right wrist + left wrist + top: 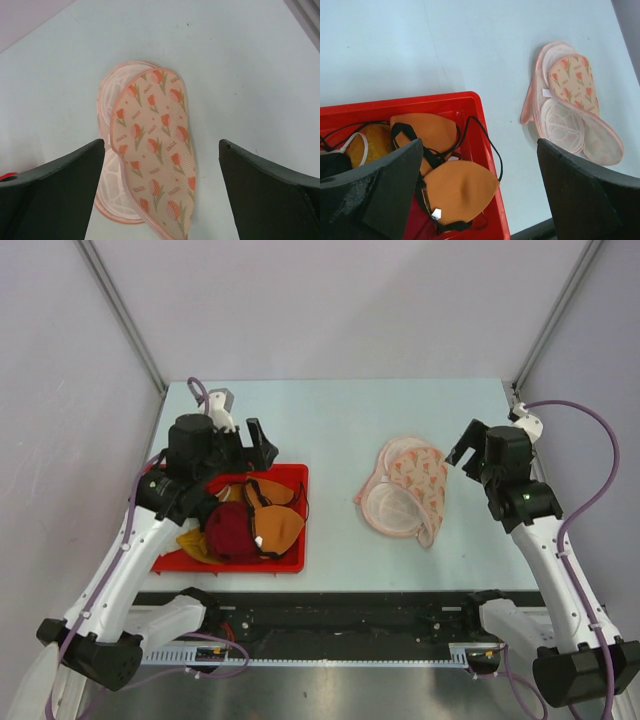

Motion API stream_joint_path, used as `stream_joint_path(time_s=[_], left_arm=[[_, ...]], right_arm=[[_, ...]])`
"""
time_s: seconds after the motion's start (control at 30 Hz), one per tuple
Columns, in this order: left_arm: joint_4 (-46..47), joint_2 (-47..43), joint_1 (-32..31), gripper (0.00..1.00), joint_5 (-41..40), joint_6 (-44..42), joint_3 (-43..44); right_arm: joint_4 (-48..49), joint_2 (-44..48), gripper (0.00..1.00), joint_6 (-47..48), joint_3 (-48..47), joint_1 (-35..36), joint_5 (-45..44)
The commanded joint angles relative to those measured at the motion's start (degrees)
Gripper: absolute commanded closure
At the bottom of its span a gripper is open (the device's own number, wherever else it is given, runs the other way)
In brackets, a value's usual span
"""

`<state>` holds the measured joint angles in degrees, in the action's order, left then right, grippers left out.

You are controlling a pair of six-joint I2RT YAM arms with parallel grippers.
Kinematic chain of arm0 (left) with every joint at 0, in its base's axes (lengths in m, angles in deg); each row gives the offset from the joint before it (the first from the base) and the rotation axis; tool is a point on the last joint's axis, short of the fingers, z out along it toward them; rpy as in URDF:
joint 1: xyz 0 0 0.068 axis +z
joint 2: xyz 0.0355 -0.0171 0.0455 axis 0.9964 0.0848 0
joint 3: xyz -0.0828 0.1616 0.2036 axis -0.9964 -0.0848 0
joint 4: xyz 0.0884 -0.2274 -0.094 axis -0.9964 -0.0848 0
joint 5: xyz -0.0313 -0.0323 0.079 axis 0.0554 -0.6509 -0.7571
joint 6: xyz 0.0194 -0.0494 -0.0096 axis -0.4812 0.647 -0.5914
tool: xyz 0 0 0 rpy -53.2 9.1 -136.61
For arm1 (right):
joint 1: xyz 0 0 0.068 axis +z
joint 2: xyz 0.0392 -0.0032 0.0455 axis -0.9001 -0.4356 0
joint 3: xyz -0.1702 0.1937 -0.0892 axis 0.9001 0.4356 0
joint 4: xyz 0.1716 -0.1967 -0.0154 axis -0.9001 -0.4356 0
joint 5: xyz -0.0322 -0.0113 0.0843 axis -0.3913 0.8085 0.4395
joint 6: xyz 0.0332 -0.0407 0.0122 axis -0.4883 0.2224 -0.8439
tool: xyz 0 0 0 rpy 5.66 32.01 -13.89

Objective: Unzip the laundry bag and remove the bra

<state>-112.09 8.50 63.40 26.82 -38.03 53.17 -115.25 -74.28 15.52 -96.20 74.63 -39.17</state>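
The laundry bag (405, 490) lies unzipped on the table right of centre, its printed lid folded up and the white mesh inside showing, with nothing in it. It also shows in the left wrist view (570, 105) and the right wrist view (155, 160). The orange bra (268, 515) lies in the red tray (292, 474), on top of other garments; its cups, black straps and white label show in the left wrist view (455, 187). My left gripper (262, 445) hangs open and empty above the tray's far side (480, 200). My right gripper (462, 452) is open and empty above the bag's right side (160, 200).
A dark red garment (230, 530) and a mustard-yellow garment (195, 545) lie in the tray beside the bra. The tray's rim (485, 150) stands between the bra and the bag. White walls enclose the table on three sides.
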Motion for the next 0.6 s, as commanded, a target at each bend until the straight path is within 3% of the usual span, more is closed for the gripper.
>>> stream_joint_path(time_s=[0.0,0.57], left_arm=[[2.09,-2.01,0.03,0.0,-3.43,0.21,0.66],[2.7,-1.39,0.03,0.0,-3.53,-0.58,0.92]], right_arm=[[-1.79,-0.76,0.0,2.51,-1.64,-0.61,-2.13],[-2.59,0.29,0.0,2.52,-1.64,-3.34,0.15]])
